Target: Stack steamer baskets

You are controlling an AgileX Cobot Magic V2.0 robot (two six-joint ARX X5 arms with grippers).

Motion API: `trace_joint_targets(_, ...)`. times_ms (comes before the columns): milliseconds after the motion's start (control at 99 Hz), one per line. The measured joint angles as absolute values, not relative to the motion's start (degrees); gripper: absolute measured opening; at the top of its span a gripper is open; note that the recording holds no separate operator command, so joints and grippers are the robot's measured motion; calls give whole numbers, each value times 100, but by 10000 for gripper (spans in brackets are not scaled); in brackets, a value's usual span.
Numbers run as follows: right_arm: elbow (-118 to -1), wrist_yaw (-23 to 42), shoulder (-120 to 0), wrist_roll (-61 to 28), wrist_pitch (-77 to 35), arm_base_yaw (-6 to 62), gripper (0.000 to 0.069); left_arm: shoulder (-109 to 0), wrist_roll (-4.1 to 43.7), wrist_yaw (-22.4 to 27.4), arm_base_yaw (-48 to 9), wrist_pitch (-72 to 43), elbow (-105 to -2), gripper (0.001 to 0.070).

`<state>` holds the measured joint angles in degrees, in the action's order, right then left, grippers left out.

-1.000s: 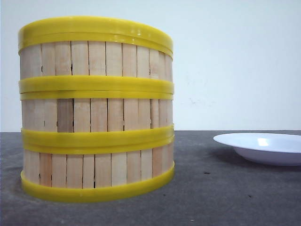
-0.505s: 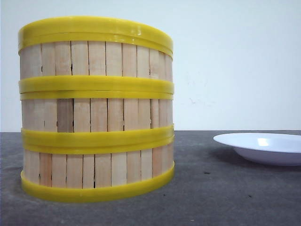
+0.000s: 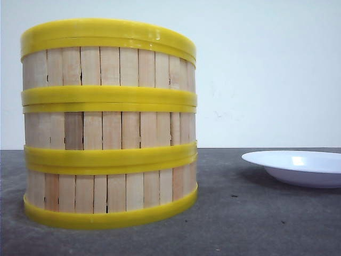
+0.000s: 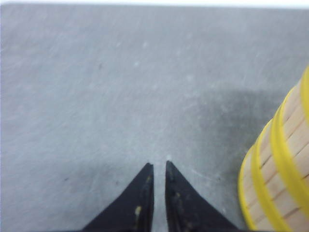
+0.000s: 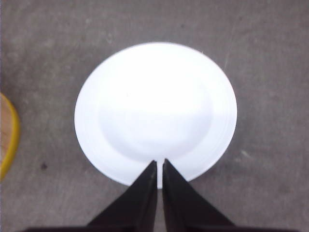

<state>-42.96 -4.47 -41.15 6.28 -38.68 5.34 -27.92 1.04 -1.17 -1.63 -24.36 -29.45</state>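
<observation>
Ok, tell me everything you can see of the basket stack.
The stack is three alike round baskets set one on another, standing upright on the grey table, left of the white plate and apart from it. Each basket has a wall of pale vertical wooden slats between yellow plastic rims; where two baskets meet, their rims form a double yellow band. The tiers line up closely, with no lean. A lid is on top. The left claw is beside the stack, apart from it; nothing but the table touches it.

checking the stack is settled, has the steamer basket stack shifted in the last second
No. The steamer baskets sit at the same gap from the white plate.
</observation>
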Motion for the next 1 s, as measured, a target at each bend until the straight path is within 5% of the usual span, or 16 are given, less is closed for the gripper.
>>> trace_joint_targets(374, -4296, -447, -4115, 628, -3500, 534, 13, -534, 303, -113, -172, -1247, -469, 15)
trace_joint_targets(1000, -4296, -447, -4123, 628, -3188, 534, 13, -30, 329, -113, -200, -1057, -187, 15)
